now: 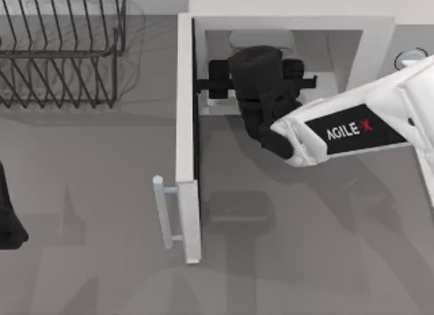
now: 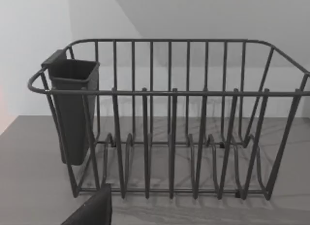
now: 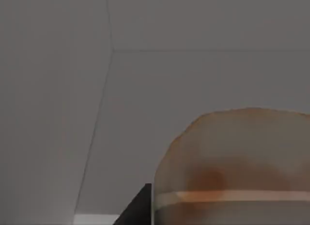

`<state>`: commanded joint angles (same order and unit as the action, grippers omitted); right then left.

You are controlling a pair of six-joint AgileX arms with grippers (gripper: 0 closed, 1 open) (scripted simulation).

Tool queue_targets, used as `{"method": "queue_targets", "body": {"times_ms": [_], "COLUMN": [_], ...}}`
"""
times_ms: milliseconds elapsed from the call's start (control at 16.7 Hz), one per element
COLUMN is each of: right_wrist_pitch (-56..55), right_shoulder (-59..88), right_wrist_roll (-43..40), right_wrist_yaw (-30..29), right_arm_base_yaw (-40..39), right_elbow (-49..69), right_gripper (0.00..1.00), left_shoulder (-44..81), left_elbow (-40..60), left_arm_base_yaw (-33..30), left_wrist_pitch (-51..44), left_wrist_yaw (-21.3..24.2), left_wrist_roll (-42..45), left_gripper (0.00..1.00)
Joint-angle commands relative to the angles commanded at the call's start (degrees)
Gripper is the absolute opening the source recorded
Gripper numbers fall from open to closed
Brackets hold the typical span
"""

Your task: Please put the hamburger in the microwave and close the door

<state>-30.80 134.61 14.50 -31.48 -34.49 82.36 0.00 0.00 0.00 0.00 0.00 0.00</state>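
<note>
Right end effector (image 1: 261, 81) reaches into the microwave (image 1: 380, 40) cavity; whether it is pinching or spread, cannot tell. Hamburger (image 3: 237, 167) sits close before the right wrist camera, against the pale inner walls, so it is inside. Door (image 1: 186, 138) stands wide open, handle (image 1: 163, 213) outward. Left: release, withdraw, shut the door. Contact between burger and cavity floor is hidden. Left end effector (image 1: 10, 220) is parked at the desk's (image 1: 305, 261) left edge.
</note>
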Motion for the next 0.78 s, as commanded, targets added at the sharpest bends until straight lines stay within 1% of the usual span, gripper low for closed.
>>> {"method": "queue_targets", "body": {"times_ms": [480, 780], "right_wrist_pitch": [13.6, 15.9], "right_shoulder": [14.0, 20.7], "right_wrist_roll": [-4.0, -4.4], "right_wrist_yaw": [3.6, 4.7], "right_arm_base_yaw": [5.1, 8.0], "right_elbow": [24.7, 36.1], "right_gripper": [0.0, 0.0], "left_shoulder": [0.0, 0.0], "left_elbow": [0.0, 0.0], "left_arm_base_yaw": [0.0, 0.0], "left_wrist_pitch": [0.0, 0.0], "left_wrist_yaw": [0.0, 0.0], "left_wrist_roll": [0.0, 0.0], "left_gripper": [1.0, 1.0]}}
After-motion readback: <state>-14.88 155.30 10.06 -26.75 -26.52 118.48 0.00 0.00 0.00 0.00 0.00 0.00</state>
